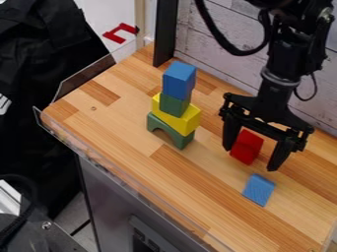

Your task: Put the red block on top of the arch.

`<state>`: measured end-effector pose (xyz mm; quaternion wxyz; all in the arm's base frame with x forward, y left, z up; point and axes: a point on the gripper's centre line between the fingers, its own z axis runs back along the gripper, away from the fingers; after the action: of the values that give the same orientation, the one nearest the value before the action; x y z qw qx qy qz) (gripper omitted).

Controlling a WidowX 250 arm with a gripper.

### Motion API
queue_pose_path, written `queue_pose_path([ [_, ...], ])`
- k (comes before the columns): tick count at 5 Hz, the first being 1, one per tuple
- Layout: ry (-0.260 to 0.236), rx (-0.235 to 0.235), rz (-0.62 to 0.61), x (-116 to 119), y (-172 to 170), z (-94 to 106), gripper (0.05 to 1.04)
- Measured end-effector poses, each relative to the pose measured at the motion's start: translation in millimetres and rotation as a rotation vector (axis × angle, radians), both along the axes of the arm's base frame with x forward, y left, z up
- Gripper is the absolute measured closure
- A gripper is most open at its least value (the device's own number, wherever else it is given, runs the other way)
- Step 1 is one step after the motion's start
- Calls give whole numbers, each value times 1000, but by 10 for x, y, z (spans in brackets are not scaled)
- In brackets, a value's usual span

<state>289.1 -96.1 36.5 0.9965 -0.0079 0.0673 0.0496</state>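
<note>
The black gripper [251, 157] is held over the wooden counter [118, 113], its fingers spread, with the red block [247, 146] framed between them. The green arch [170, 130] is topped by stacked yellow [176, 116], green [174, 104] and blue blocks [179, 81].

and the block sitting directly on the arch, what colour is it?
Yellow. That block on the green arch shows best in the camera view.
</note>
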Motion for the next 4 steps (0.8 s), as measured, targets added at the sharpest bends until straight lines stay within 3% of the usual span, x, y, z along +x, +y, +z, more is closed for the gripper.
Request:
queue_pose_path([
  [1, -4, -15, 11, 108, 29, -85, 84],
  [2, 25, -6, 27, 172, 101, -175, 84],
  [4, 31, 11, 70, 212, 236, -165, 85],
])
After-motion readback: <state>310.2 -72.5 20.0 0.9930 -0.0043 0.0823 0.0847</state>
